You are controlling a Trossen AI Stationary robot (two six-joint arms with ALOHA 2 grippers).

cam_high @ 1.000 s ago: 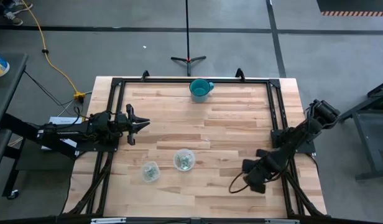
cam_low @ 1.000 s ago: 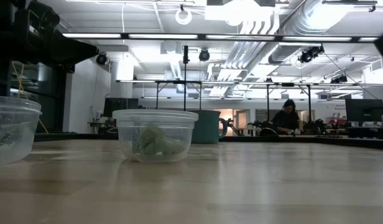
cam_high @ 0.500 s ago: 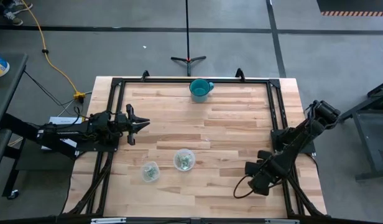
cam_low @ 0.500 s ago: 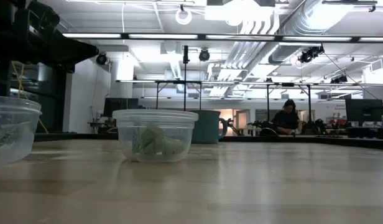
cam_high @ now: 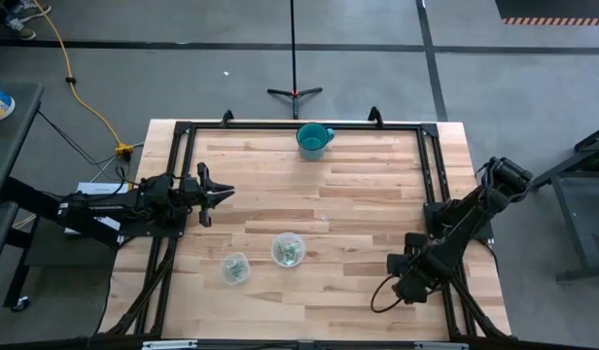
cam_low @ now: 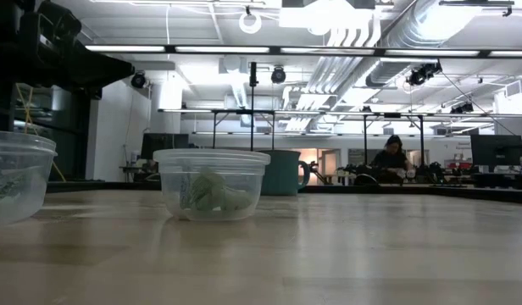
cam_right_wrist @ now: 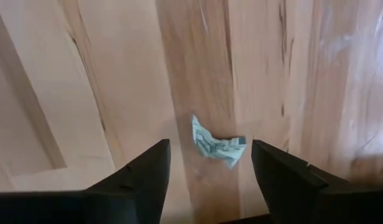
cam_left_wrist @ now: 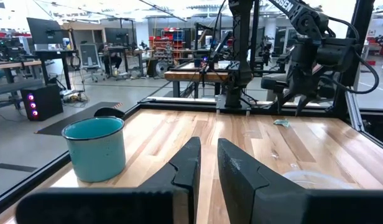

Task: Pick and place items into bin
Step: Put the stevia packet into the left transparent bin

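Note:
One pale green-silver item (cam_right_wrist: 215, 147) lies flat on the wood, between the open fingers of my right gripper (cam_right_wrist: 210, 163) without touching them. This gripper (cam_high: 405, 280) hovers near the table's right near corner, pointing down. The left wrist view also shows that item (cam_left_wrist: 280, 122) under the right gripper (cam_left_wrist: 298, 93). More items sit inside two clear tubs (cam_high: 289, 250) (cam_high: 235, 267); the low view shows them in the nearer tub (cam_low: 212, 182). My left gripper (cam_high: 222, 192) waits partly open at the table's left side, level and pointing right; its fingers (cam_left_wrist: 193, 167) touch nothing.
A teal cup (cam_high: 314, 139) stands near the far edge, also in the left wrist view (cam_left_wrist: 95, 148). A black frame (cam_high: 428, 175) runs along the table's edges. Bare wood lies between the tubs and the right gripper. A person (cam_low: 388, 161) sits far behind the table.
My right gripper has drifted a little toward the table's right near corner, staying open. The tubs, the cup and my left arm have kept still.

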